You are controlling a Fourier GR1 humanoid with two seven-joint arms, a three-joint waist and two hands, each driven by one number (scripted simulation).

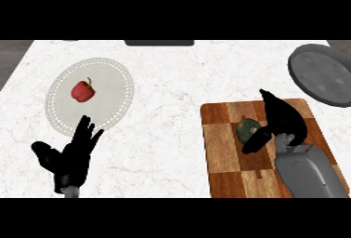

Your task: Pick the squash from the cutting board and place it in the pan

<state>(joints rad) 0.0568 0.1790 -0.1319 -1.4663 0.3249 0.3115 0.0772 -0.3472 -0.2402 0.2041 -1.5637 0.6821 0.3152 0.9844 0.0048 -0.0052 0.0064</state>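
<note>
1. at the lower right of the frame, the right hand [280, 122] reaches over the cutting board [223, 153], fingers long and mostly straight, thumb angled down to the left – not yet curled round anything.
2. the squash [246, 128], dark green, lies on the board's upper middle, touching or just beside the thumb; the palm hides its right side, so contact cannot be confirmed.
3. the pan [322, 74], grey and round, sits at the upper right edge of the frame, beyond the board's far corner and apart from it.
4. at the lower left, the left hand [68, 155] rests open, fingers up, near a white plate [109, 69] carrying a red pepper [83, 91].
5. judged from this, the step in hand is the approach to the grasp – the squash is still on the board and nothing is lifted.
6. the next move calls for the fingers and thumb to close around the squash, then a lift and a carry up and right to the pan.
</note>
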